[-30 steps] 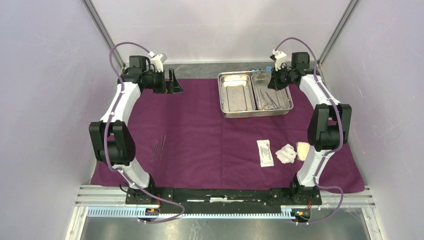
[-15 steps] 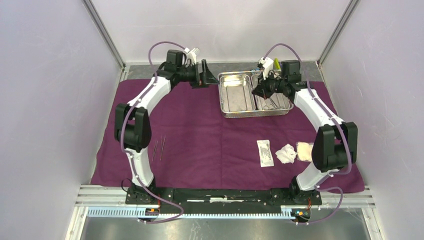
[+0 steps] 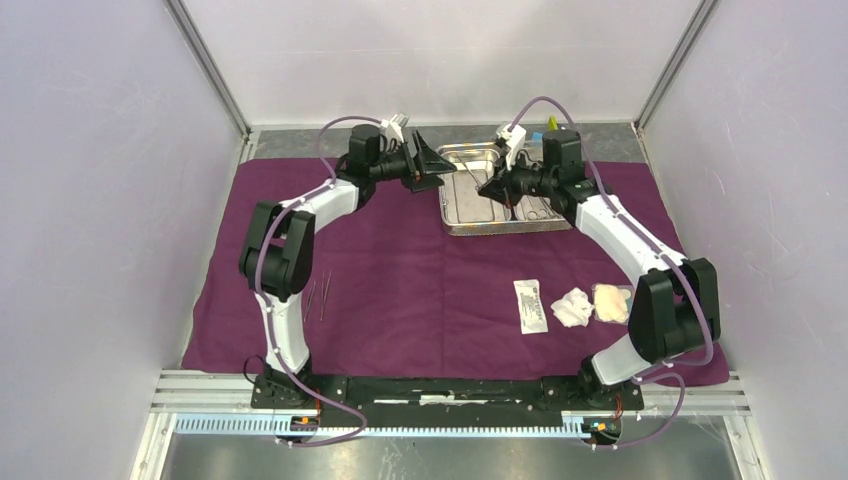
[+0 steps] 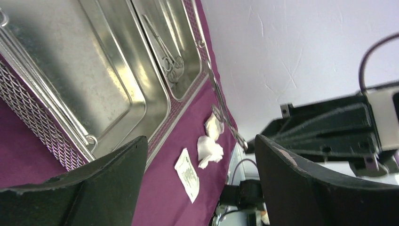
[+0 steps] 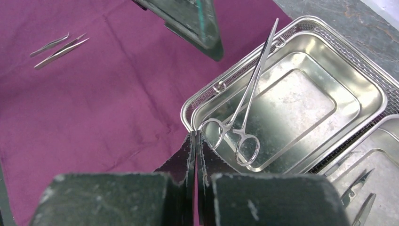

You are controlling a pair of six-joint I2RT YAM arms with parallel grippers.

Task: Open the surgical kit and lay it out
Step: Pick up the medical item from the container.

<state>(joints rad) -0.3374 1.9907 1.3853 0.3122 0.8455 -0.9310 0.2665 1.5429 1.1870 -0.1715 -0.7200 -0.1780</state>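
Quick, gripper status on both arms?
Left gripper: open, holding nothing.
Right gripper: shut on the scissor-handled forceps, over the steel tray.

Second compartment of the steel tray (image 5: 301,103) cut off by the picture's edge, tweezers (image 3: 318,297) overhead too small, perhaps two

Plum-purple cloth (image 3: 400,270) is spread flat over the table, and the shiny two-compartment steel tray (image 3: 500,229) sits at its far side. Scissor-handled forceps (image 5: 251,89) hang over the left compartment, one finger ring pinched in the right gripper (image 5: 195,136). More instruments (image 4: 165,47) lie in the right compartment. Two tweezers (image 3: 318,297) rest side by side near left. A white packet (image 3: 531,305) and two gauze pads (image 3: 573,307) line up near right.
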